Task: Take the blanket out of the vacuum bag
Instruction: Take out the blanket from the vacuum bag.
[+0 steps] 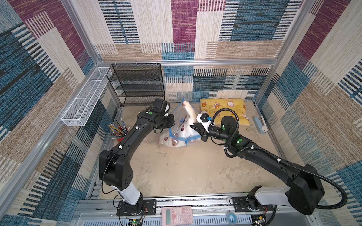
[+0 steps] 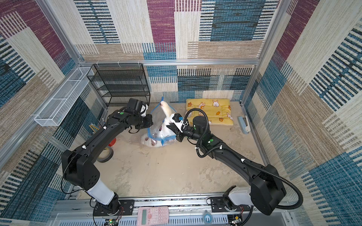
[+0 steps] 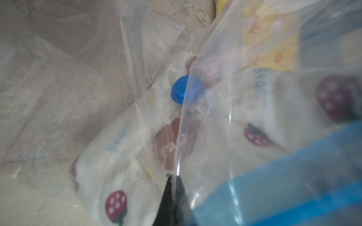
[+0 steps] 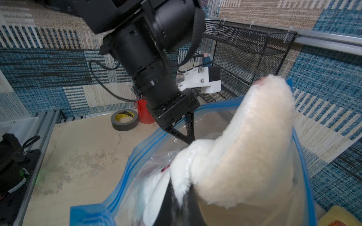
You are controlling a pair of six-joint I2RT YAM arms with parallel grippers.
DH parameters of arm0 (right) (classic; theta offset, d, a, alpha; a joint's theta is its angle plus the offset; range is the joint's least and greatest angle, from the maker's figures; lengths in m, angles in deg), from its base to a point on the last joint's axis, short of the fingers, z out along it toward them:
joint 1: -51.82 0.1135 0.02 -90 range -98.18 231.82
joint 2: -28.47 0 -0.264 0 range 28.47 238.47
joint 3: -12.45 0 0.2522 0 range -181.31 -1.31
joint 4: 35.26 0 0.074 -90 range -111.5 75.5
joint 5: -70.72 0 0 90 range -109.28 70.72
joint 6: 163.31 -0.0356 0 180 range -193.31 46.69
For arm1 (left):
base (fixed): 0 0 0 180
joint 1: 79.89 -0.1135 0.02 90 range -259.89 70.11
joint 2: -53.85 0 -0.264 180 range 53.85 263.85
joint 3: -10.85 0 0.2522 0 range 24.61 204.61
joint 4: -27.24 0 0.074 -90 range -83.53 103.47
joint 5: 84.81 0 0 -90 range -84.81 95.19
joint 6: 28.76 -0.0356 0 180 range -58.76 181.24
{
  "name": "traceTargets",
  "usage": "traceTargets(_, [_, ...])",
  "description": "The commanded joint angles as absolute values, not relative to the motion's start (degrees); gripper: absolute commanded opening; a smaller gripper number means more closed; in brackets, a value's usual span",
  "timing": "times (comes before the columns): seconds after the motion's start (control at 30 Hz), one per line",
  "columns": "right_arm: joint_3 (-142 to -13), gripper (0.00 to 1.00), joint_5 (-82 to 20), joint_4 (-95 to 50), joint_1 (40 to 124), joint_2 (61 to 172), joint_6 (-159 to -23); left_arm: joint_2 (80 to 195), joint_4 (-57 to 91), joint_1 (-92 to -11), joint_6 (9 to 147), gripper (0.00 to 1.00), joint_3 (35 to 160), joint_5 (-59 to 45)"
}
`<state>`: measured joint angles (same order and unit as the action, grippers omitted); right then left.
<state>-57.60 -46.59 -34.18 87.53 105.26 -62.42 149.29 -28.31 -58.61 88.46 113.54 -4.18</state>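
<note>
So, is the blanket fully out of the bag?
No, only one end of the blanket sticks out of the vacuum bag.

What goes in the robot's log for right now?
left gripper: shut on vacuum bag | right gripper: shut on blanket | blanket: raised at bag mouth, rest inside

The bag (image 1: 177, 115) and blanket (image 1: 190, 111) are filling the gap between both pairs of jaws. Beyond them a wire shelf (image 1: 137, 86) and cushion (image 1: 225, 109) are blocking passage; in front of them bare table (image 1: 176, 172) is lying open.
</note>
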Motion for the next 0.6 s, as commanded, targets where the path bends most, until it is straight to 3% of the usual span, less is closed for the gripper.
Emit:
traceTargets(0.0, [-62.42, 0.00, -47.12, -31.90, 87.59, 107.86, -70.42, 149.29, -28.01, -58.69, 88.67, 0.00, 113.47, -3.71])
traceTargets(0.33, [-78.41, 0.00, -40.29, -12.91, 87.59, 116.42, -83.71, 149.30, -28.01, -58.65, 88.66, 0.00, 113.49, -3.76])
traceTargets(0.57, [-84.29, 0.00, -42.50, -6.88, 87.59, 118.50, -96.92, 149.35, -28.01, -58.67, 88.67, 0.00, 113.47, -3.79])
